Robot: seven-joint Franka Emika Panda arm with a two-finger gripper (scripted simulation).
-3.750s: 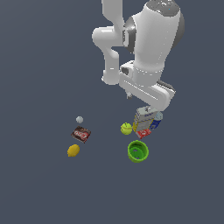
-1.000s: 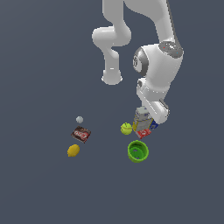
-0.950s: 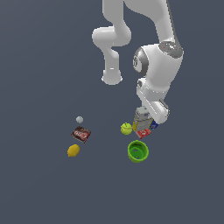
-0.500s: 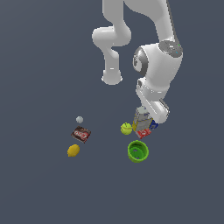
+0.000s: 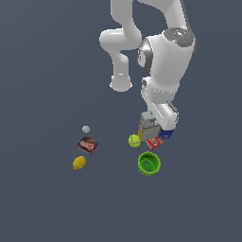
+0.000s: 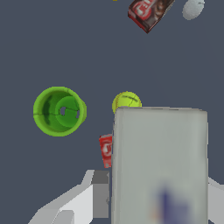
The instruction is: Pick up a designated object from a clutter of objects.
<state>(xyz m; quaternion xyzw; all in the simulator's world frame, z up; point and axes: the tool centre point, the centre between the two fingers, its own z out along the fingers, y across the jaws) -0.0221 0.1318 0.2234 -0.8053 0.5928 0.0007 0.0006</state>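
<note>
The grey-white carton filled most of the wrist view, pale panel facing the camera with a bluish smudge low on it. It sat right in the gripper: one grey finger was flat against one side of the carton, and a sliver of the other finger showed at the opposite edge, so the jaws were pinching the box. In the exterior view the carton stood upright under the hand, but I couldn't tell if its base touched the floor.

Just beside the carton was the red packet, partly tucked behind it, with the yellow-green ball just past the carton's far edge. The blue can peeked out on the exterior view's right of the carton. The green cup sat a bit apart from the carton, mouth up. Well apart from the carton were the brown packet, the small grey ball and the lemon.
</note>
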